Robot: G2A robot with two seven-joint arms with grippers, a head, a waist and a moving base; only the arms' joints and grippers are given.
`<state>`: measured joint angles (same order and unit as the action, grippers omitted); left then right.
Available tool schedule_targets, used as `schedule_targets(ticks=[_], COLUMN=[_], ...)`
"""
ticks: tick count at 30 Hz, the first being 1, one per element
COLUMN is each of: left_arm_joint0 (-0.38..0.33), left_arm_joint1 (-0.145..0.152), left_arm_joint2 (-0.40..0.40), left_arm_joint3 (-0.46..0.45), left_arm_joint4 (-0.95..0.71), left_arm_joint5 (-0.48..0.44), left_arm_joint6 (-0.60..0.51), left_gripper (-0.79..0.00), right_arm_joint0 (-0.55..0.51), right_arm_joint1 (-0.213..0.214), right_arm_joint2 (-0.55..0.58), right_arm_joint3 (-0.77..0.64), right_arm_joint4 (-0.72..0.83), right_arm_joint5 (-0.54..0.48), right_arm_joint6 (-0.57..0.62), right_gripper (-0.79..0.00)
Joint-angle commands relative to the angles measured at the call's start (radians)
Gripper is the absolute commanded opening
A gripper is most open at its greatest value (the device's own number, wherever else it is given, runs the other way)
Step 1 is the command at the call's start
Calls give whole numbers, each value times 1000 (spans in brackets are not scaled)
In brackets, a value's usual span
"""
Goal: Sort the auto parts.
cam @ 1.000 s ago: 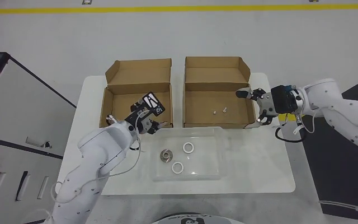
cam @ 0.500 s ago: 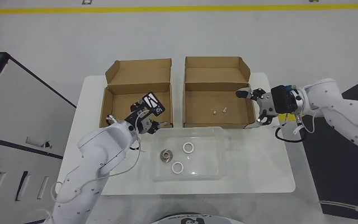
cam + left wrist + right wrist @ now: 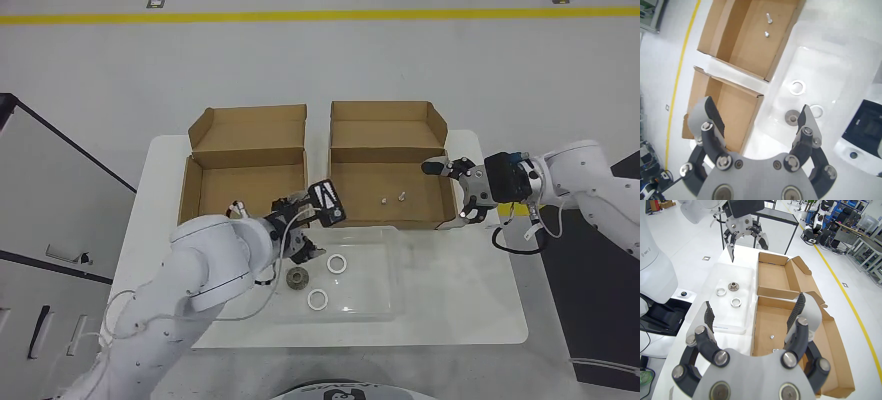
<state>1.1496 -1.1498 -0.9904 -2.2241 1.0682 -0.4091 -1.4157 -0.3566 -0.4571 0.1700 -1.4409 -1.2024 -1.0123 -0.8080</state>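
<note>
White bench [image 3: 470,300] carried two cardboard boxes and a clear tray [image 3: 388,290]. The left claw [image 3: 756,103] hung wide open over the tray's edge. The grey hub [image 3: 792,117] lay in the tray under it, near one finger, with two rings [image 3: 338,264] close by. The right claw [image 3: 442,195] was wide open too, beside the right box [image 3: 360,190] that held two bolts [image 3: 400,196].

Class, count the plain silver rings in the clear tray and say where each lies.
2. The first ring lies in the tray toward its far side; the second ring lies nearer its front edge. The flanged hub beside them is not counted. None seems hidden.
</note>
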Motion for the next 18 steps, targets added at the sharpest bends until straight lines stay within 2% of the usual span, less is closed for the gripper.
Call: schedule_targets(ticks=[1,5,9,18], left_arm_joint0=[-80,-215,-314,-459], left_arm_joint1=[12,33,50,78], left_arm_joint2=[73,185,272,454], left_arm_joint3=[9,49,111,165], left_arm_joint4=[-52,-174,-252,-357], left_arm_joint5=[56,125,125,132], left_arm_joint6=[-51,-120,-120,-120], left_gripper=[0,0,0,0], right_arm_joint0=[0,0,0,0], right_arm_joint1=[0,0,0,0], right_arm_joint2=[0,0,0,0], right_arm_joint3=[0,0,0,0], right_arm_joint4=[0,0,0,0], right_arm_joint5=[0,0,0,0], right_arm_joint6=[0,0,0,0], right_gripper=[0,0,0,0])
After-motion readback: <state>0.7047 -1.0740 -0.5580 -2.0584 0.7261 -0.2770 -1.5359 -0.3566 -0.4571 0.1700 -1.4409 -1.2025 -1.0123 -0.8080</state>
